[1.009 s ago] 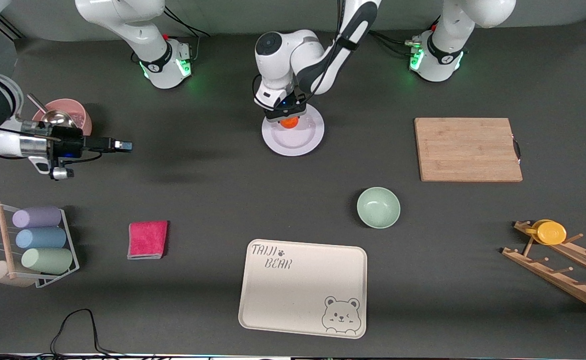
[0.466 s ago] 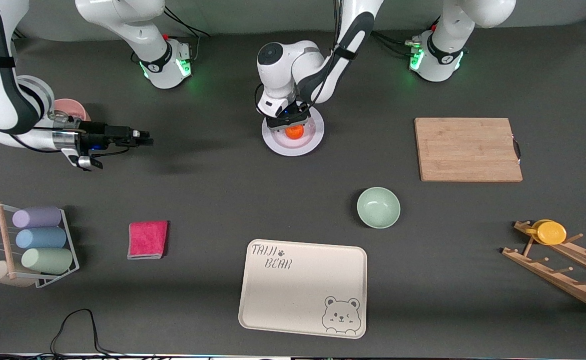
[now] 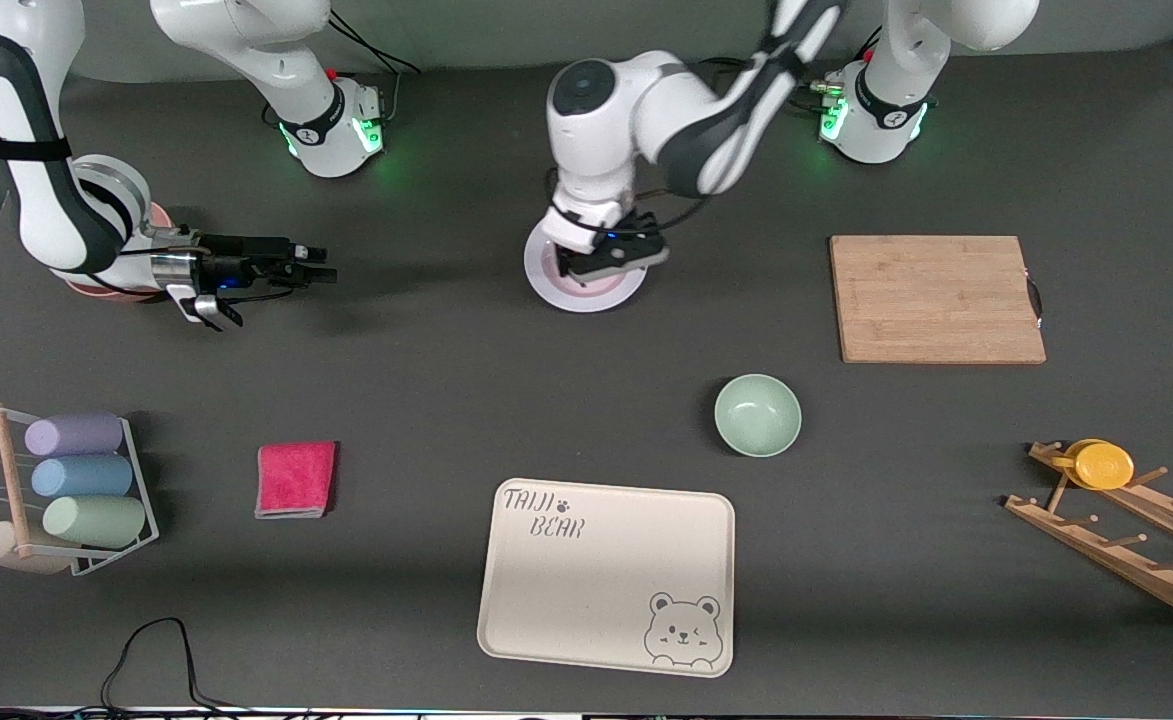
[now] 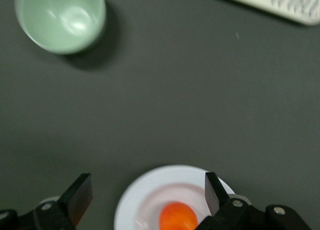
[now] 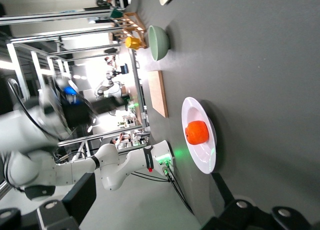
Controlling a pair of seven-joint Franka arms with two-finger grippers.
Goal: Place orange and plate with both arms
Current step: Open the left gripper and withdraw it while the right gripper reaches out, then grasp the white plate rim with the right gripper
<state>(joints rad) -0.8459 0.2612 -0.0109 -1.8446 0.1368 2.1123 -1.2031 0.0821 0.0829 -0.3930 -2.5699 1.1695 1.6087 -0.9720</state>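
Left wrist view shows my left gripper (image 4: 145,202) above the plate (image 4: 135,205), fingers (image 4: 80,192) spread wide and holding nothing. The orange (image 4: 178,216) lies in the sunken centre of the plate, between my fingers but not touched. My right gripper (image 3: 311,263) hovers over bare table toward the right arm's end, also wide open and empty.

This is a robotics lab set up as a mock kitchen. A dark table (image 3: 426,380) carries household props: a bear-printed tray (image 3: 606,575), a wooden cutting board (image 3: 936,298), a mint bowl (image 3: 757,414) and a cup rack (image 3: 66,490). Metal framing (image 5: 75,65) (glimpsed in the right wrist view) and green-lit arm bases (image 3: 341,125) confirm it.
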